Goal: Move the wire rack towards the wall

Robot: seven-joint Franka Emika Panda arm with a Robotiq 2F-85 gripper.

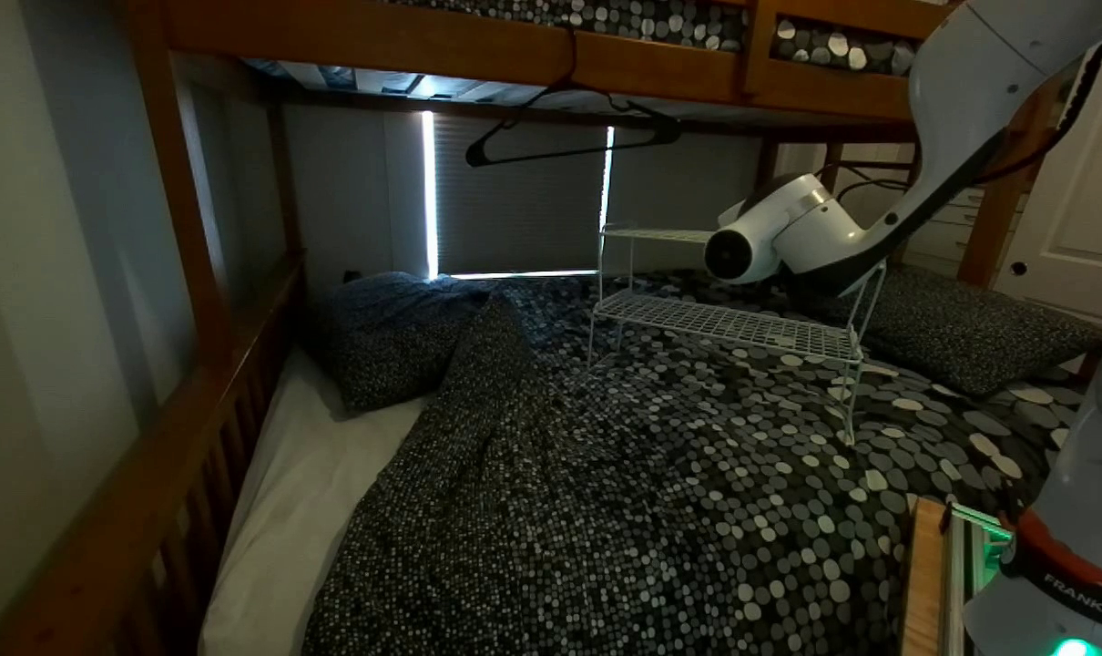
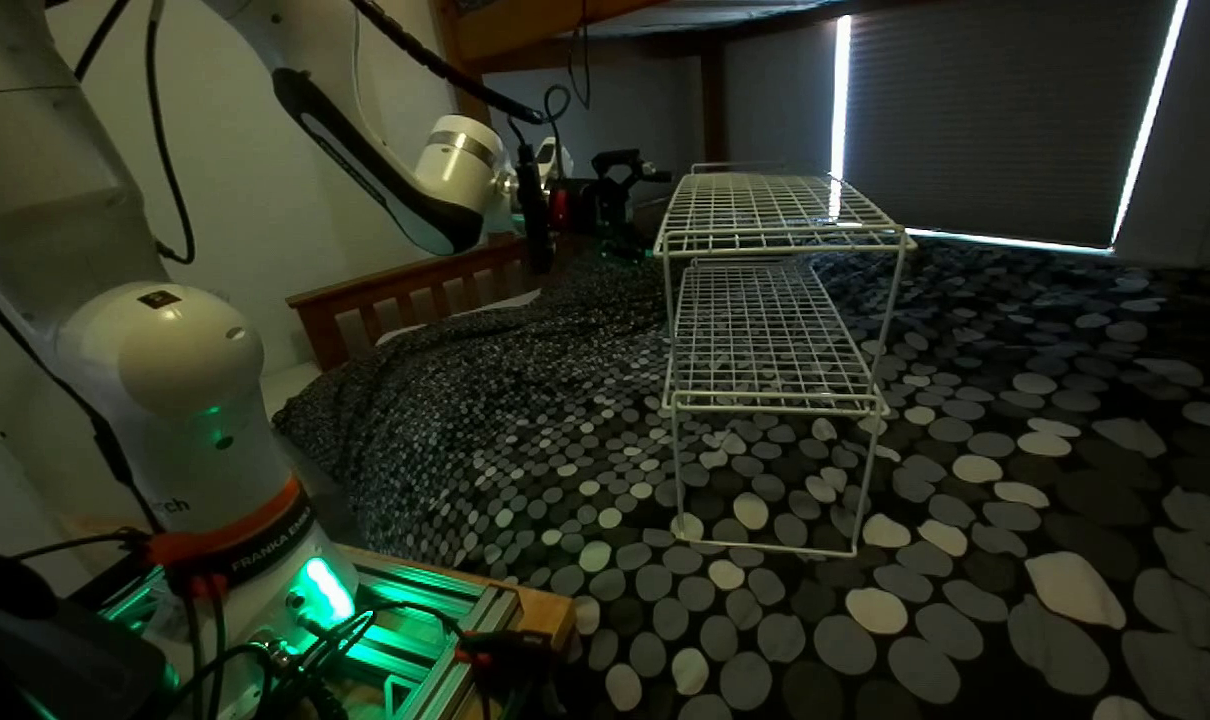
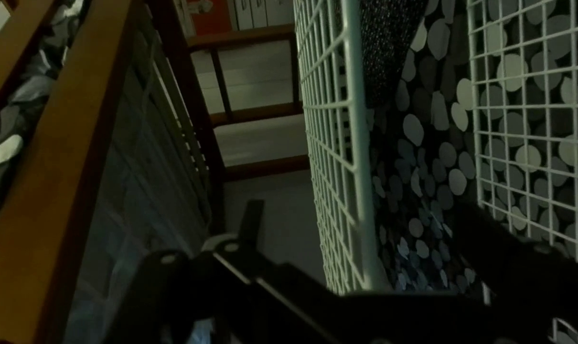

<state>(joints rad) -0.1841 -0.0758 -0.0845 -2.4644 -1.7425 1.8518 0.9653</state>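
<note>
The wire rack [image 1: 729, 326] is a pale two-shelf wire frame standing upright on the dotted bedspread. It also shows in an exterior view [image 2: 780, 242] and in the wrist view [image 3: 358, 143]. My gripper [image 2: 653, 213] is at the rack's long side, level with its top shelf. In the wrist view the gripper [image 3: 360, 210] is open, with the top shelf's edge between its spread fingers. One finger is above the shelf, the other below it. I cannot tell whether either finger touches the wire. In an exterior view the arm's wrist [image 1: 770, 232] hides the fingers and part of the top shelf.
A black clothes hanger [image 1: 574, 155] hangs from the upper bunk's wooden rail [image 1: 478, 41]. Pillows lie on the bed, one at the left [image 1: 405, 337] and one at the right [image 1: 979, 319]. A covered window [image 1: 515, 200] is in the wall behind. Wooden posts frame the bed.
</note>
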